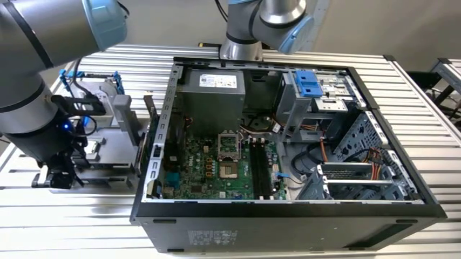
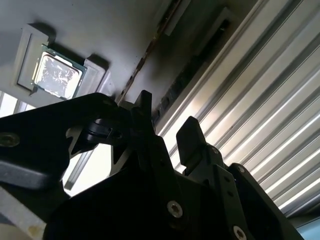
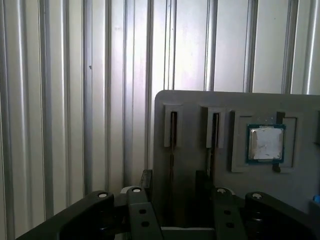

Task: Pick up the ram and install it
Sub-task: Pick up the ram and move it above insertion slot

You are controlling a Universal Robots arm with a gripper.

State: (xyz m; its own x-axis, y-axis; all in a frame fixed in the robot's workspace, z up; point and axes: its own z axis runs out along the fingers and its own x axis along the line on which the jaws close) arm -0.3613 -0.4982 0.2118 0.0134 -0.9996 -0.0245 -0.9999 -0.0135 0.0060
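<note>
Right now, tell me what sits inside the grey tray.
The grey tray holds a silver processor chip in a square pocket and a thin memory stick on edge in a slot; a second slot shows a similar dark edge. The open pincer covers part of the slot nearer the processor.

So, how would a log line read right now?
jaws: open, straddling ram | ram: on edge in grey holder, ungripped

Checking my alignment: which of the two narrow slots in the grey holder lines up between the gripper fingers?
The slot farther from the processor, not the one beside the processor; that one sits just outside the gripper.
</note>
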